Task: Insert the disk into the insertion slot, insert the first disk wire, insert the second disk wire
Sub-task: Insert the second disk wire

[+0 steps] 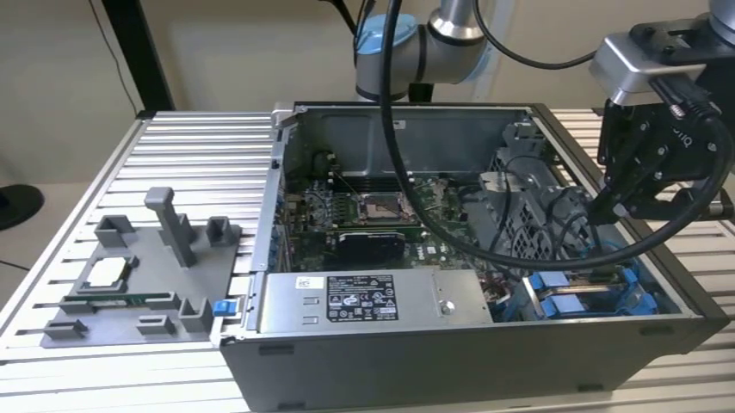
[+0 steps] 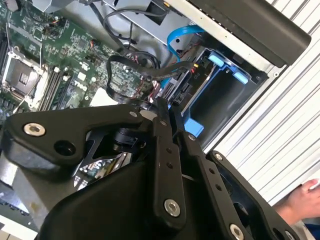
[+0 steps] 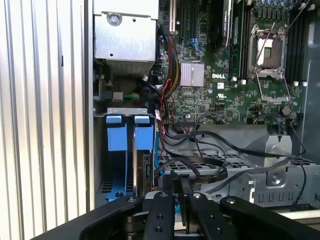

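Note:
My gripper (image 1: 602, 212) hangs over the open computer case's side at the exterior view's right, above the insertion slot (image 1: 580, 297). The slot is a grey bay with blue rails and tabs (image 3: 130, 137). In both wrist views the black fingers (image 2: 161, 127) stand close together, shut on the end of a black disk wire (image 3: 183, 186). That wire loops back over the motherboard (image 2: 125, 97). A blue carrier frame (image 2: 194, 125) sits inside the slot (image 2: 215, 90). Dark connectors (image 2: 176, 90) show at its inner end, a little beyond my fingertips. The disk's metal face is hidden.
The grey power-supply box with a white sticker (image 1: 367, 301) fills the case's front. The perforated metal cage (image 3: 250, 175) and loose black cables (image 3: 215, 137) lie beside the slot. A grey fixture (image 1: 138, 275) sits on the ribbed table. A person's hand (image 2: 305, 196) is at the table's edge.

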`<state>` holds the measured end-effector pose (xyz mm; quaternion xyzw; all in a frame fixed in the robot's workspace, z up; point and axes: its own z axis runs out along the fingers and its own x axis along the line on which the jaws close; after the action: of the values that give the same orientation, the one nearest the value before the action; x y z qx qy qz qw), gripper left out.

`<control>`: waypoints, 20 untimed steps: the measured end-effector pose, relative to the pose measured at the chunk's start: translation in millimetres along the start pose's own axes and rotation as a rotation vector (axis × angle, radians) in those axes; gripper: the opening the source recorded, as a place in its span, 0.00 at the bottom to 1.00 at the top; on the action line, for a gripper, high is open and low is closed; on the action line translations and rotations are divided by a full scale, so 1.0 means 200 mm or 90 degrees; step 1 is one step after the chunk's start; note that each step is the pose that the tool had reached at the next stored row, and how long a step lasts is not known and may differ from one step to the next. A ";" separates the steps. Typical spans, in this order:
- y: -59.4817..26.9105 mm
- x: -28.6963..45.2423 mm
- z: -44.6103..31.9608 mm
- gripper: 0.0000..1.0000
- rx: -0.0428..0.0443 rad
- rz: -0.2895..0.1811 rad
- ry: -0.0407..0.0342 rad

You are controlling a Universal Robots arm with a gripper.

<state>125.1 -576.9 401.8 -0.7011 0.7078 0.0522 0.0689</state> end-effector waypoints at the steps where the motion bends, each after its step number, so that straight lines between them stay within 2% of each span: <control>1: 0.000 0.000 0.000 0.00 0.0000 0.000 0.0000; 7: 0.001 0.001 0.006 0.00 0.0001 0.000 0.0000; 10: 0.001 0.005 0.027 0.00 0.0004 0.000 0.0006; 14: 0.002 0.011 0.061 0.00 0.0004 0.000 0.0038; 16: 0.002 0.013 0.076 0.00 0.0005 0.000 0.0066; 20: 0.003 0.017 0.100 0.00 0.0005 0.000 0.0161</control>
<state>125.0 -576.9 381.4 -0.7019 0.7084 0.0430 0.0602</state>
